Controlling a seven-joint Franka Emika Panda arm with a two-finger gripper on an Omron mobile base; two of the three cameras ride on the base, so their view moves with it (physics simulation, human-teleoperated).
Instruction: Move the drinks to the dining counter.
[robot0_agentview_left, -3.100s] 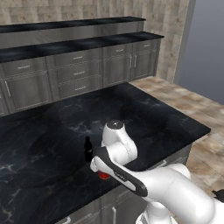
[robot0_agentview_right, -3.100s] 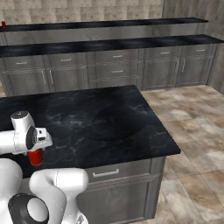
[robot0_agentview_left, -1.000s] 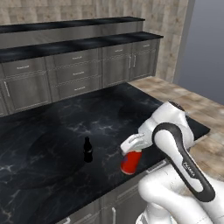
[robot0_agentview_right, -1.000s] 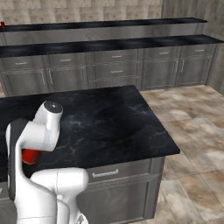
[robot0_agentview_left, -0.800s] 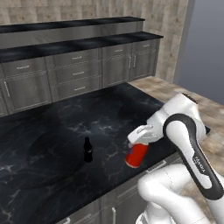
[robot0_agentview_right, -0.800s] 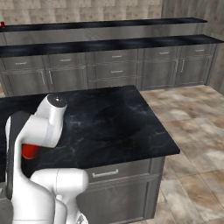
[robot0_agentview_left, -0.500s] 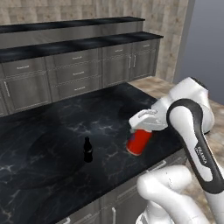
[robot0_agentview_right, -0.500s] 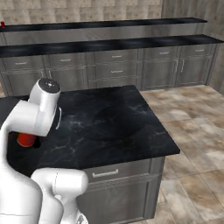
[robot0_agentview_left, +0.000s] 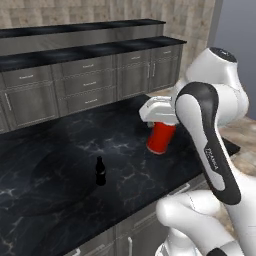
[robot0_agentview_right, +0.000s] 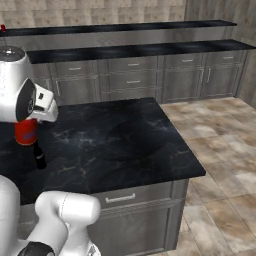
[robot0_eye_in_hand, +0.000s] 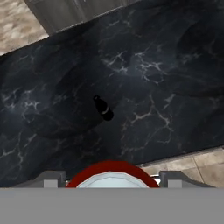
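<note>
My gripper (robot0_agentview_left: 161, 125) is shut on a red can (robot0_agentview_left: 161, 139) and holds it upright in the air over the black island top, to the right of and above a small dark bottle (robot0_agentview_left: 100, 171). From the right base view the can (robot0_agentview_right: 25, 133) hangs just above the bottle (robot0_agentview_right: 39, 155). The hand view looks down past the can's silvery top (robot0_eye_in_hand: 112, 176) between my gripper (robot0_eye_in_hand: 112, 180) fingers at the bottle (robot0_eye_in_hand: 103, 108) standing below. The dining counter (robot0_agentview_left: 90, 50), long and two-level, runs along the far wall (robot0_agentview_right: 140, 50).
The black island top (robot0_agentview_left: 60, 165) ends at its right edge (robot0_agentview_right: 190, 165) over tiled floor (robot0_agentview_right: 220, 150). A floor gap lies between island and dining counter. A small red thing (robot0_agentview_right: 3, 28) stands on the raised ledge at the far left.
The arm has lifted the red can off the island near the bottle and swung it up and to the right, toward the far side. The bottle has stayed put.
</note>
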